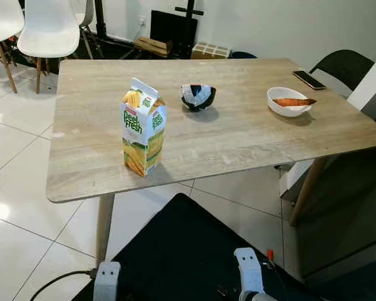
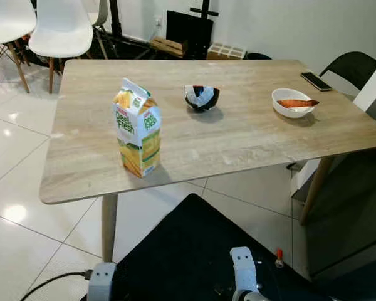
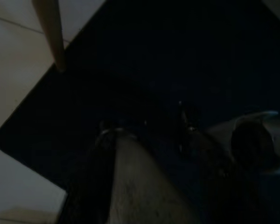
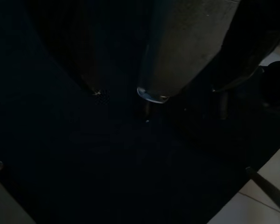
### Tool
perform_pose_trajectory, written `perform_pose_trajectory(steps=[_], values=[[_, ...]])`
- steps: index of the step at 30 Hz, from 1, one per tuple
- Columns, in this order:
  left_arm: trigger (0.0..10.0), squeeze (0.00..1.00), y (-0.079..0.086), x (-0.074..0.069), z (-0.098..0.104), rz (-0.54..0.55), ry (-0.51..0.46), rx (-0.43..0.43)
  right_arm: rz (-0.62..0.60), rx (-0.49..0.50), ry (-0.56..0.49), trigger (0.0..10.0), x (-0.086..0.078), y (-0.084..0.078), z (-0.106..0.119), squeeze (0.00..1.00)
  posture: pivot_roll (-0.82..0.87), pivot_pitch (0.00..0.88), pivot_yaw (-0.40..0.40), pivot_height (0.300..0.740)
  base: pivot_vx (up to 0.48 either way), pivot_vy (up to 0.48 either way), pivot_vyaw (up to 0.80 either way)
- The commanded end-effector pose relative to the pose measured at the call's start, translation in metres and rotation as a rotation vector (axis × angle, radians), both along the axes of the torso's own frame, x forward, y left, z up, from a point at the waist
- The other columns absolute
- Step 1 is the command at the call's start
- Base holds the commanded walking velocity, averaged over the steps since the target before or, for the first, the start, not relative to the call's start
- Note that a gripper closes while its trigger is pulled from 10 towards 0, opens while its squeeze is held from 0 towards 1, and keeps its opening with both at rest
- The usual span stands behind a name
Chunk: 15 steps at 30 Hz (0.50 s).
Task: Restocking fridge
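- A pale wood-grain surface [image 1: 238, 135] on slanted wooden legs stands on a floor of glossy white tiles [image 1: 12, 207]
- White moulded chairs [image 1: 49, 28] stand beyond its far left corner, and a black chair [image 1: 344, 66] is tucked in at the far right
- Against the back wall sit a dark screen [image 1: 173, 28] and a low box [image 1: 211, 49]
- An upright juice carton [image 1: 143, 127], yellow and green with a gabled top, stands near the front left part of the surface
- A small black bowl [image 1: 198, 98] holding crumpled white material sits near the middle; a white bowl [image 1: 289, 101] with an orange carrot [image 1: 292, 101] in it lies to the right, and a phone [image 1: 309, 79] lies by the far right edge
- Both arms hang low in front of the surface, over a black mat [image 1: 182, 251], well apart from the carton
- The left gripper and right gripper look down into deep shade; I cannot tell whether either is apart or together
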<state>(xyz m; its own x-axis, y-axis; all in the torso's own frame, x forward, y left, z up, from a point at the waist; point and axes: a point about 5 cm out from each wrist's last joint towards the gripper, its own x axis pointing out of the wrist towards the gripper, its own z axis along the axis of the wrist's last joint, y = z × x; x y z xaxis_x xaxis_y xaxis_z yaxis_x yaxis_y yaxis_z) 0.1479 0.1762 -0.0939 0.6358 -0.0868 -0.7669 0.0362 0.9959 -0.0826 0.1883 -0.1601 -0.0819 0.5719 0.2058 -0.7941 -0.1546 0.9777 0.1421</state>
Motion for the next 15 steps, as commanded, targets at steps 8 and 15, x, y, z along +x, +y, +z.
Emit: perform_pose_trajectory(steps=[8, 15], values=[[9.1, 0.45, 0.009, -0.013, -0.005, 0.010, 0.056, -0.010, -0.013, -0.023, 0.003, 5.5, -0.001, -0.006, 0.000, 1.00, 0.05, 0.076, -0.120, 0.740, 0.000, 0.000, 0.00], [10.0, 1.00, 0.015, -0.009, -0.003, 0.015, 0.061, -0.006, -0.005, -0.025, 0.004, 10.0, -0.001, -0.003, -0.001, 1.00, 0.06, 0.077, -0.118, 0.740, 0.000, 0.000, 0.00]])
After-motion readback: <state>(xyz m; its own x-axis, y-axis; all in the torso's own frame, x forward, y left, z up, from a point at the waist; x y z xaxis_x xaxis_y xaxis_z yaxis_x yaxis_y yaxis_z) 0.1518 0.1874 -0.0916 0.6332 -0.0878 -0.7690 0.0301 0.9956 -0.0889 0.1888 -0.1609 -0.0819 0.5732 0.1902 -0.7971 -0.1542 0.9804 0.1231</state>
